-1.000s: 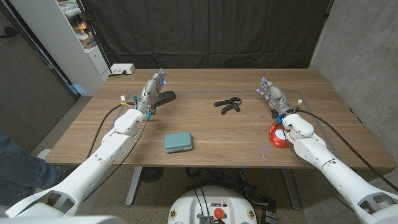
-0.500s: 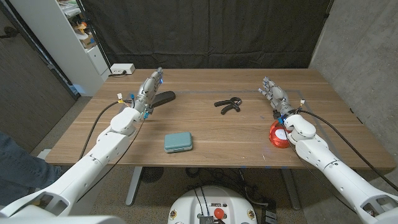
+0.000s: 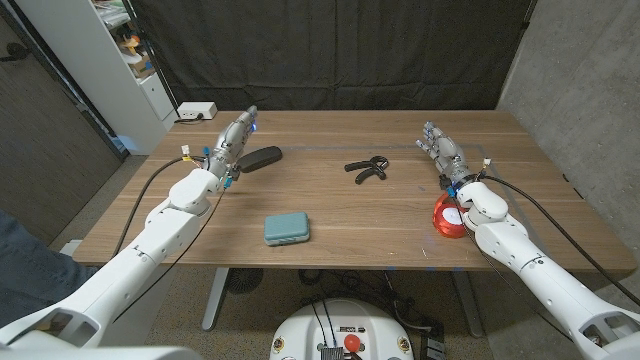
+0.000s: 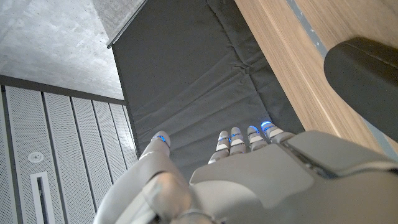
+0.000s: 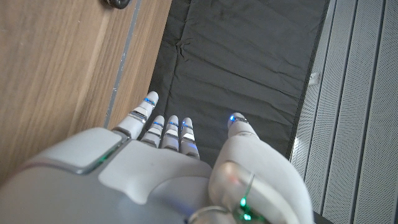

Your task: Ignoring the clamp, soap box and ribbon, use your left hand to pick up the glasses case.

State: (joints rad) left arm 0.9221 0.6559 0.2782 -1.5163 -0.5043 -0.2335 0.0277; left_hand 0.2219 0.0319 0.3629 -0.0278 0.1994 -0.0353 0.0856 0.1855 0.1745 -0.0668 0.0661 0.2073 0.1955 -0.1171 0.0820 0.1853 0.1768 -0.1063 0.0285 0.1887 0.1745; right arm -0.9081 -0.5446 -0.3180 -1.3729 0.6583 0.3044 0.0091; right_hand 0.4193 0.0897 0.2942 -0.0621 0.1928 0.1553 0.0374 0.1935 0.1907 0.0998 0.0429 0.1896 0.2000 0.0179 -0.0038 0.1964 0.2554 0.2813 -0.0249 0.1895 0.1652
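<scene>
1. Reaching along the table's far-left part, the left hand [image 3: 231, 147] stood just beside the dark glasses case [image 3: 260, 157], fingers extended and holding nothing.
2. The case lay on the wood, not yet gripped or lifted; whether the hand touched it could not be told.
3. Closing on it and raising it remained.
4. The right hand [image 3: 443, 156] waited, fingers extended and holding nothing, near the red ribbon [image 3: 447, 217].
</scene>
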